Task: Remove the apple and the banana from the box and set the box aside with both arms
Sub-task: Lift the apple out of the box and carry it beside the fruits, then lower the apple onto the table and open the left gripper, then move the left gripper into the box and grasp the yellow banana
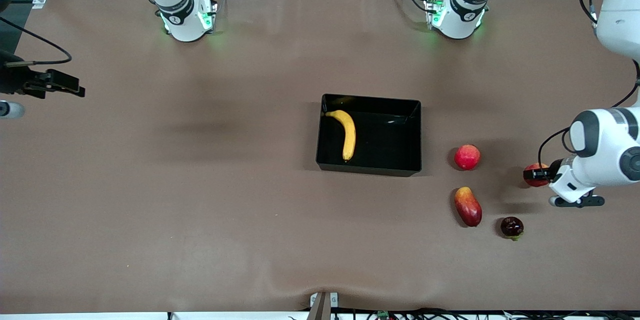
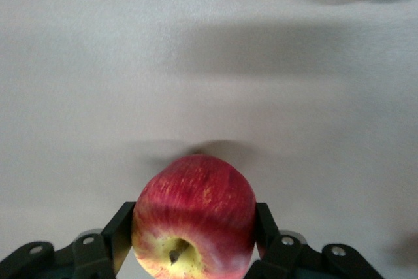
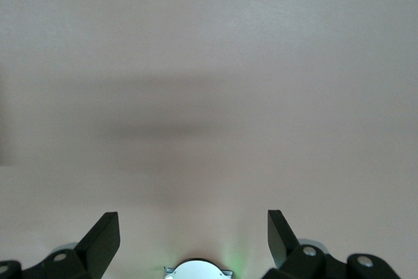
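The left gripper (image 1: 536, 175) is clamped on the apple (image 1: 535, 174), its two black fingers (image 2: 117, 240) pressed against the fruit's flanks, with the yellowish stem dimple turned toward the wrist camera. It holds the apple above the brown table (image 1: 200, 210) at the left arm's end, and the fruit's shadow lies on the cloth below it. Closest to this gripper on the table are a plain pinkish-red round fruit (image 1: 467, 156) toward the tray, a small dark red fruit (image 1: 512, 227) nearer the front camera, and an elongated red-orange mango (image 1: 468, 206) beside that dark fruit. Further toward the table's middle sits the black box (image 1: 400, 167), and the banana (image 1: 346, 133) lies inside it along the wall toward the right arm's end, its stem pointing toward the robots' bases. The right gripper (image 1: 67, 87) waits well apart from all of this, over the bare table at the right arm's end, with its fingers (image 3: 101, 240) spread wide and nothing between them.
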Controlling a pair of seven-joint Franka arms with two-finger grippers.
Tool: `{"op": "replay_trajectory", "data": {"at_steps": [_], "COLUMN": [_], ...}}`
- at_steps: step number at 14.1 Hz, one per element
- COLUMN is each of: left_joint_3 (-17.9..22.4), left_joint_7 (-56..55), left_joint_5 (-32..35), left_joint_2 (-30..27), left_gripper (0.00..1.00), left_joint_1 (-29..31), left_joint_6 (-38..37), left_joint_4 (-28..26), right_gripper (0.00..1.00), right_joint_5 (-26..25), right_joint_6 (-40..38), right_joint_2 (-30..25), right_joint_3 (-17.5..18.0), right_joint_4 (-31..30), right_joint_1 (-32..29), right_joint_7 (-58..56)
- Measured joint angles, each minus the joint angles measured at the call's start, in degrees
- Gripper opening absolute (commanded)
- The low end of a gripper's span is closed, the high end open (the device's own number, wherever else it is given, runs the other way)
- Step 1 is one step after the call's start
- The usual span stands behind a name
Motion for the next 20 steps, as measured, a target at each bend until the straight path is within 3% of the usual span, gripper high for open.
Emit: {"op": "replay_trajectory", "data": {"at_steps": [1, 6, 10, 14, 16, 20], "left_joint_3": [-0.22, -2.10, -11.55, -22.25, -25.71, -26.10], "left_joint_7": [0.00, 0.01, -2.60, -11.11, -20.28, -32.12], "left_joint_5": [0.82, 1.45, -1.80, -6.28, -6.30, -6.20], "left_joint_2": [0.03, -1.49, -8.74, -11.62, -11.24, -9.20], "left_gripper": [1.00, 1.00, 1.00, 1.00, 1.00, 1.00], "left_joint_1": [-0.06, -0.08, -0.37, -1.16, -4.12, -15.13], "left_joint_6": [0.06, -1.76, -13.17, -15.61, -14.80, -8.65], "left_joint_4": [0.22, 1.33, 1.99, 0.65, -0.25, -2.03], "right_gripper": [1.00, 1.00, 1.00, 1.00, 1.00, 1.00], "right_joint_5": [0.01, 0.47, 0.72, 1.06, 1.06, 1.87], "right_joint_6": [0.05, 0.00, 0.21, 1.28, 1.95, 4.44], "right_joint_2": [0.00, 0.19, 1.33, 1.70, 1.96, 4.00], "right_joint_3": [-0.04, -0.17, 0.27, 0.62, 0.82, 0.94], "right_joint_4": [-0.01, -0.18, -0.45, -0.45, -0.45, -0.50], "right_joint_1": [-0.86, -3.93, -3.69, -0.16, 2.31, 3.67], "right_joint_7": [-1.26, -5.19, -5.19, -2.05, 0.44, 1.00]}}
